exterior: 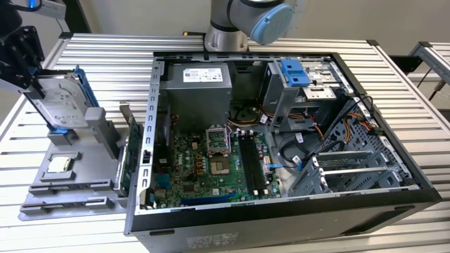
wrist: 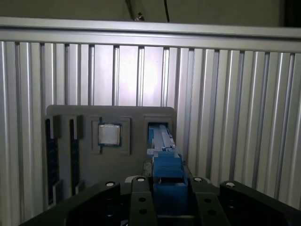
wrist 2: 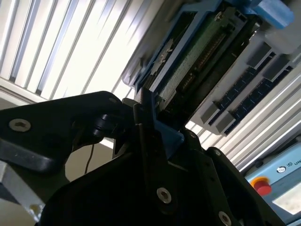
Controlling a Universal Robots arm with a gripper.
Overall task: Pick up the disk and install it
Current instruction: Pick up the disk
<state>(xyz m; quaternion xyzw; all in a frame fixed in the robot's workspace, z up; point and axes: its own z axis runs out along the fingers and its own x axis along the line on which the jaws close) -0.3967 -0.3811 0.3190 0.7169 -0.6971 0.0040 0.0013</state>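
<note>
While clenched in the gripper (wrist: 167, 188) by its blue bracket, standing edge-on and tilted at the tray (exterior: 84, 182) slot: disk (exterior: 62, 108), long axis straight out from the fingertips. Well apart toward the exterior view's right, the open case (exterior: 281, 212) and its cage (exterior: 295, 74).

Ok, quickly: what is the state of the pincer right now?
Pincer: closed, holding the disk.
</note>
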